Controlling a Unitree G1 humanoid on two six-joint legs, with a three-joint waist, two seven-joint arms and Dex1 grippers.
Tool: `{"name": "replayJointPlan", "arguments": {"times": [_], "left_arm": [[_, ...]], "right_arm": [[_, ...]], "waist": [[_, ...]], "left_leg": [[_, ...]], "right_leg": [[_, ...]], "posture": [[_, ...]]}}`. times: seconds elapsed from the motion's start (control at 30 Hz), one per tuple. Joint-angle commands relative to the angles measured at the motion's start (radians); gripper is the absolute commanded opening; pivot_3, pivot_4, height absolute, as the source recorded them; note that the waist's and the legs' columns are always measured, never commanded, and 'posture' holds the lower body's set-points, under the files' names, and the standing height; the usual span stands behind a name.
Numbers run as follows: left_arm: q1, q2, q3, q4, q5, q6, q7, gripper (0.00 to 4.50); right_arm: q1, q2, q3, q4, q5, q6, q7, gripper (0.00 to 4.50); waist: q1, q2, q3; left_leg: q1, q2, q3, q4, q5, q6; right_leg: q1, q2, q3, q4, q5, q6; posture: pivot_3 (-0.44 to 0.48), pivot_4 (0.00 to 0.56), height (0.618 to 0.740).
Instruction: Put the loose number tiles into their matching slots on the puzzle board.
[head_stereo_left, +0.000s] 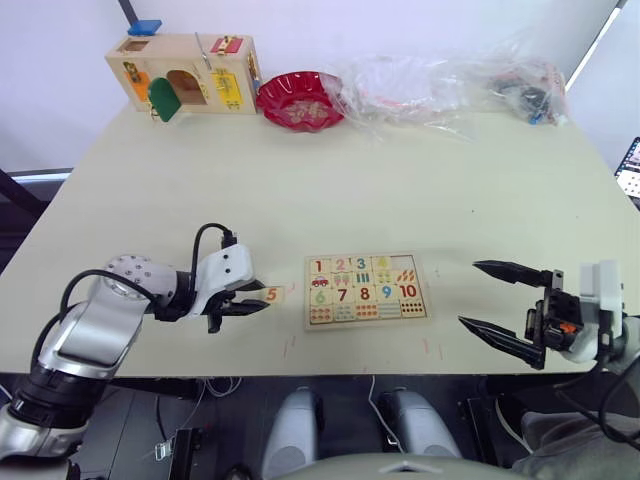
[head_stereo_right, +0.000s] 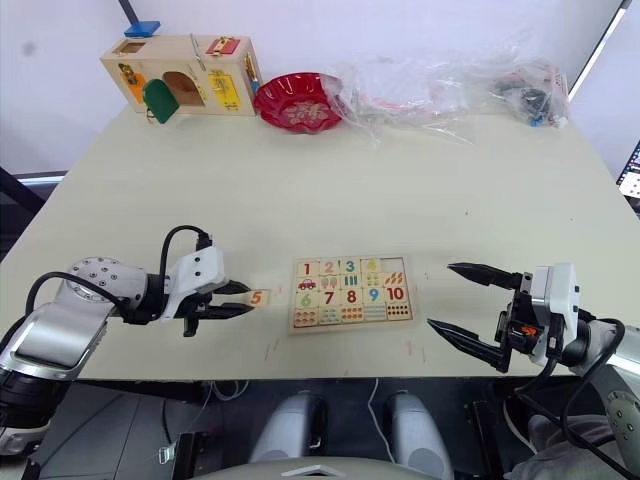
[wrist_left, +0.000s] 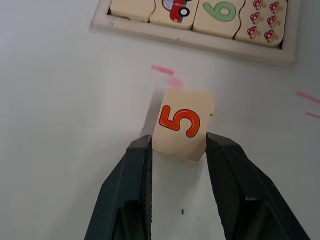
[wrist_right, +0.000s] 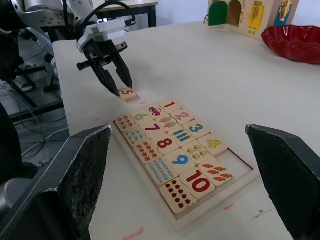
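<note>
Jaws on the left gripper (head_stereo_left: 262, 302) pinch the orange 5 tile (head_stereo_left: 272, 294) just left of the puzzle board (head_stereo_left: 366, 289); right gripper (head_stereo_left: 482, 296) gapes wide beside it. Far back: wooden latch box (head_stereo_left: 185, 73), red bowl (head_stereo_left: 299, 100), plastic bags (head_stereo_left: 440, 85). Left wrist view: "5" tile, a "6" on the board. Right wrist view: numerals 1–4, 6–10 seated, one corner slot (wrist_right: 239, 167) bare.

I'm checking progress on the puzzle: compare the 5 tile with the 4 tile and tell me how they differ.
The 5 tile is held in the left gripper, left of the puzzle board; the 4 tile sits in the board's top row. The 5 tile lies between the fingers of the left gripper; nothing touches the 4 tile. The 5 is orange-red, the 4 yellow. Both are square pale-wood tiles.
</note>
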Motion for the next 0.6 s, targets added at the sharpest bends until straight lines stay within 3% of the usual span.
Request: {"name": "replayJointPlan", "arguments": {"times": [0.03,0.13,0.23,0.4,0.6], "left_arm": [[0.008,0.001,-0.008,0.003,-0.003,-0.023,0.009,1.50],[0.016,0.008,0.001,0.036,-0.018,-0.061,-0.004,2.34],[0.019,0.032,0.030,0.112,-0.047,-0.137,-0.062,3.77],[-0.022,0.051,0.026,0.263,-0.087,-0.321,-0.204,3.77],[-0.200,-0.016,-0.050,0.498,-0.077,-0.469,-0.355,3.77]], "right_arm": [[0.010,-0.008,-0.009,-0.031,0.005,-0.013,0.008,4.50],[0.016,-0.007,-0.011,-0.031,0.002,-0.016,0.012,4.50],[0.016,-0.008,-0.011,-0.031,0.001,-0.017,0.013,4.50],[0.007,-0.009,-0.006,-0.025,-0.005,-0.019,0.014,4.50],[0.008,-0.010,-0.016,-0.028,-0.010,-0.023,0.014,4.50]], "waist": [[0.000,0.000,0.000],[0.000,0.000,0.000],[-0.001,0.000,0.000],[-0.003,0.000,0.000],[0.015,0.000,0.000]], "left_leg": [[0.000,0.000,0.000,0.000,0.000,0.000],[0.000,0.000,0.000,0.000,0.000,0.000],[0.000,0.000,0.000,0.000,0.000,0.000],[0.000,0.000,0.000,-0.001,0.000,0.000],[0.000,-0.001,0.001,0.001,0.000,0.000]], "right_leg": [[0.000,0.000,0.000,0.000,0.000,0.000],[0.000,0.000,0.000,0.000,0.000,0.000],[0.000,0.000,0.000,0.000,0.000,0.000],[0.000,0.000,0.000,0.000,0.000,0.000],[0.000,0.000,0.000,0.000,0.000,0.000]], "posture": [[0.000,0.150,0.740],[0.000,0.150,0.740],[0.000,0.150,0.740],[0.000,0.150,0.740],[0.000,0.150,0.740]]}}
